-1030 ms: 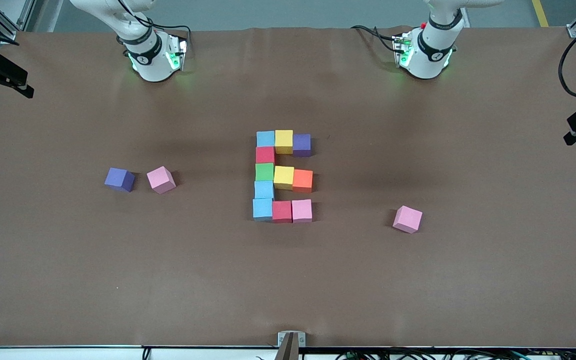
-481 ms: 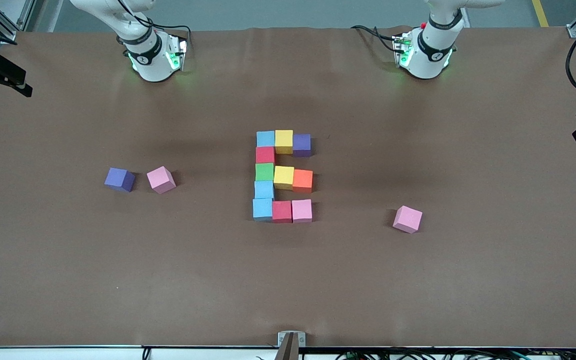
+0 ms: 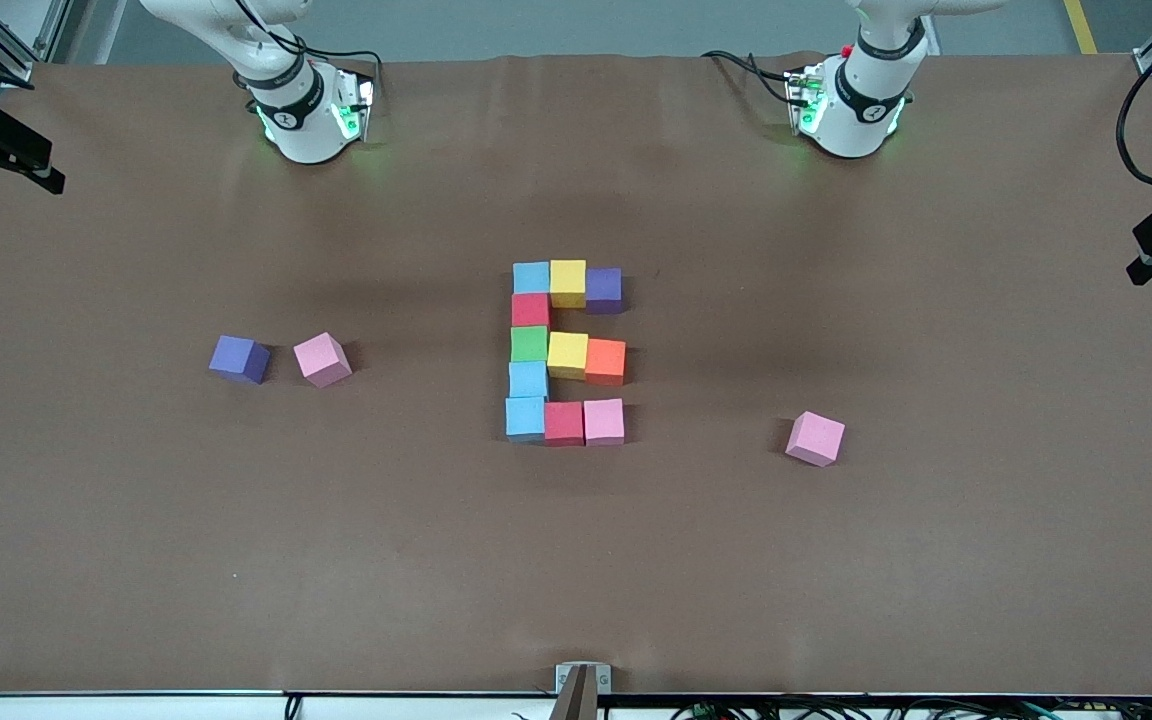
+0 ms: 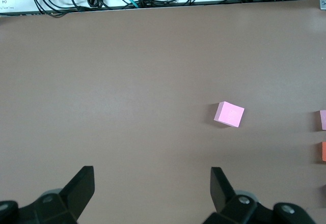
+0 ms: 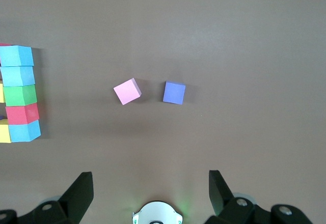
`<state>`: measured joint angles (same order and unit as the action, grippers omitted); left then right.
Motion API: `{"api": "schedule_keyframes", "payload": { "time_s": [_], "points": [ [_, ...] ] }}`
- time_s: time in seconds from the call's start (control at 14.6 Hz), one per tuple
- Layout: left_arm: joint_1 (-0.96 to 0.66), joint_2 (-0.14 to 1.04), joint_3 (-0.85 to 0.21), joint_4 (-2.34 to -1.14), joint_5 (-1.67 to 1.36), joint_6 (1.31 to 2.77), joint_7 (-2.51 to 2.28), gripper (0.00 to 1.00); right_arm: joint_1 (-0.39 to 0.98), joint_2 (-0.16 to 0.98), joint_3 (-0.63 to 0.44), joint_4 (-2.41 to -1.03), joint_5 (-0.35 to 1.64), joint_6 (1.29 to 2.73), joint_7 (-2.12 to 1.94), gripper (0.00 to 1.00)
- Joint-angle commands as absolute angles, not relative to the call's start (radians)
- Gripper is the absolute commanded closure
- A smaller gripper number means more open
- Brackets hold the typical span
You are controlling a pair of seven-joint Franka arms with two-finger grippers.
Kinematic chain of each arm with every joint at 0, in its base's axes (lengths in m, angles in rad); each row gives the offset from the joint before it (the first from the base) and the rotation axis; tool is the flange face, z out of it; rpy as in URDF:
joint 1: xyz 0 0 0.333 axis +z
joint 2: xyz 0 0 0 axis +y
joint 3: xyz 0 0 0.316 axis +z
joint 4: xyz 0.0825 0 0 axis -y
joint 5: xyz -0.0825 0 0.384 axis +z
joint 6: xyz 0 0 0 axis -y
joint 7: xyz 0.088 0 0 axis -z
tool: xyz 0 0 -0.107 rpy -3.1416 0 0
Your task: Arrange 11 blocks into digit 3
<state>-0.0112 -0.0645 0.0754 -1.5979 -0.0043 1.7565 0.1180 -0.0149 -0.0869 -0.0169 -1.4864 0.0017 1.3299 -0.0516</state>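
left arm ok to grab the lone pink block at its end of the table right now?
Probably yes. The pink block sits alone on bare table, apart from the block figure, and the left end effector is open above that area with nothing between them.

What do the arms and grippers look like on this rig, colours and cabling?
Both arms are glossy white with black joint bands, green lights glowing at each base and black cables running off. The left arm also shows a red button. The left gripper and right gripper have matte black wedge-shaped fingers on grey-and-black mounts.
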Motion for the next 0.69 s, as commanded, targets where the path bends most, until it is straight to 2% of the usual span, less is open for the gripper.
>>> {"api": "schedule_keyframes", "payload": {
  "time_s": [0.0,0.34,0.62],
  "points": [
    [-0.005,-0.038,0.063,-1.546,-0.009,1.732,0.132,0.0,-0.029,-0.1,-0.011,-1.503,0.018,1.336,-0.067,0.0],
    [-0.009,-0.006,0.06,-1.5,-0.026,1.652,0.141,0.0,-0.029,-0.1,-0.009,-1.503,0.024,1.341,-0.063,0.0],
    [-0.008,-0.006,0.06,-1.509,-0.043,1.634,0.144,0.0,-0.031,-0.101,-0.011,-1.5,0.06,1.341,-0.052,0.0]
  ]
}}
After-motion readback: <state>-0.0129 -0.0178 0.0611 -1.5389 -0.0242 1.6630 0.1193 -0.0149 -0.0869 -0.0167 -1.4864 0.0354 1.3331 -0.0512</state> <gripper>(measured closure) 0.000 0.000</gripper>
